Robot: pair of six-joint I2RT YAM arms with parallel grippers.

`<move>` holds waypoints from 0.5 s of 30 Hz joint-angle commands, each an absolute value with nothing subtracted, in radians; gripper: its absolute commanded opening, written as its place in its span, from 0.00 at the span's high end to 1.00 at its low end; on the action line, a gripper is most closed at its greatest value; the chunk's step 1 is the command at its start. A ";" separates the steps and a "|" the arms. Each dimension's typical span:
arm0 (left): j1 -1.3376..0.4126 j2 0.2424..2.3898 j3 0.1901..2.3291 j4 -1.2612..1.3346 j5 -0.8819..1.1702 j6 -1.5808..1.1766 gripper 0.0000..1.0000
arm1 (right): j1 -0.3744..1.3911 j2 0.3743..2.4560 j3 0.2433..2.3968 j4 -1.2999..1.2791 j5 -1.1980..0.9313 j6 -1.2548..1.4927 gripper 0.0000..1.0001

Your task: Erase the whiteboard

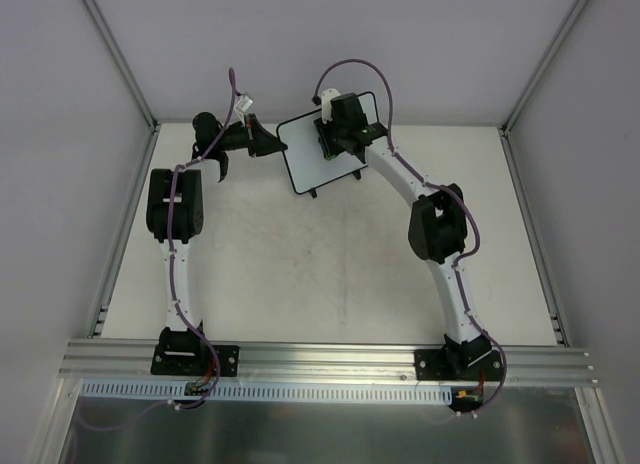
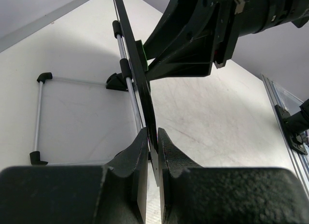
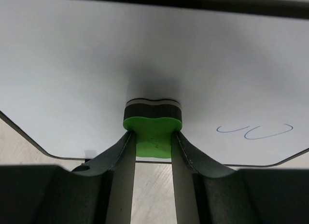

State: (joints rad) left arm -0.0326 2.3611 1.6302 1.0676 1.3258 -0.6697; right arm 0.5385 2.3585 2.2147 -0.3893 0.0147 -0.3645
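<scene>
**Whiteboard** (image 1: 303,156): white face, thin black frame with rounded corners. It is by the far edge of the tabletop (image 1: 320,274), about midway along that edge, turned askew to it. Two small black feet show along its near side. Whether the feet touch the tabletop cannot be told. In the left wrist view the whiteboard (image 2: 139,79) shows edge-on only, as a dark sliver with its face hidden. In the right wrist view the whiteboard (image 3: 96,55) fills most of the picture, with its side edges cut off.

**Blue marks** (image 3: 256,131): two or three thin looping strokes near the lower right corner of the face. They are not legible, and too small to find from above.

**Left tool** (image 2: 152,142): closed on the whiteboard's left edge, with the frame pinched between both fingers. From above the left tool (image 1: 262,139) is a dark mass and its fingers are not separable.

**Right tool** (image 3: 152,134): closed on the green eraser (image 3: 153,137), whose dark pad is pressed flat to the face. From above the right tool (image 1: 340,134) covers the upper middle of the whiteboard and hides most of the eraser. Only a green sliver (image 2: 143,50) shows from the left wrist.

**Rod frame** (image 2: 37,119): silver rods with black corner pieces, behind the whiteboard. Where it joins the whiteboard is hard to make out.
</scene>
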 commanded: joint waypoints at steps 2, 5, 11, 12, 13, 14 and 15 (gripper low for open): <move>-0.064 2.349 1.654 1.118 1.459 -0.655 1.00 | 0.515 2.329 2.161 -0.367 0.000 -0.354 1.00; -0.060 2.345 1.652 1.117 1.463 -0.655 1.00 | 0.514 2.333 2.128 -0.365 -0.031 -0.353 1.00; -0.054 2.344 1.640 1.117 1.466 -0.655 1.00 | 0.508 2.333 2.068 -0.367 -0.069 -0.344 1.00; -0.054 2.344 1.640 1.117 1.466 -0.657 1.00 | 0.508 2.330 2.062 -0.365 -0.071 -0.344 1.00; -0.054 2.344 1.638 1.117 1.466 -0.657 1.00 | 0.508 2.329 2.056 -0.367 -0.072 -0.342 1.00; -0.054 2.344 1.638 1.117 1.465 -0.657 1.00 | 0.506 2.327 2.049 -0.365 -0.072 -0.342 1.00; -0.054 2.344 1.638 1.117 1.465 -0.657 1.00 | 0.506 2.327 2.048 -0.365 -0.072 -0.344 1.00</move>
State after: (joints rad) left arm -0.0307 2.3627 1.6302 1.0687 1.3262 -0.6693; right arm 0.5117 2.3402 2.0720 -0.3912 -0.0513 -0.3523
